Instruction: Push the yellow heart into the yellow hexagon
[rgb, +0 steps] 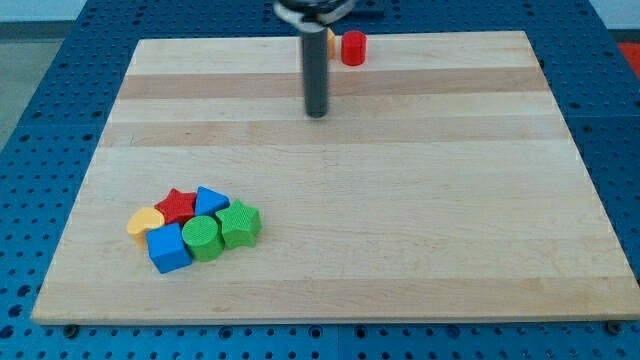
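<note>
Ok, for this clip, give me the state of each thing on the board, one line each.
My tip: on the board near the view's top, touching no block.
Yellow heart: at the cluster's left edge, against the red star.
Yellow block: mostly hidden behind the rod, shape unclear.
Red cylinder: upright, beside the yellow block.
Blue triangle, blue cube, green cylinder, green star: packed together.

A robotics lab bench, by its looks. A pale wooden tabletop (400, 200) of glued planks lies on a blue perforated base (40, 80) with a regular grid of mounting holes. A dark rod (317, 70) hangs over it, and small coloured plastic blocks (195, 228) sit in a cluster.
</note>
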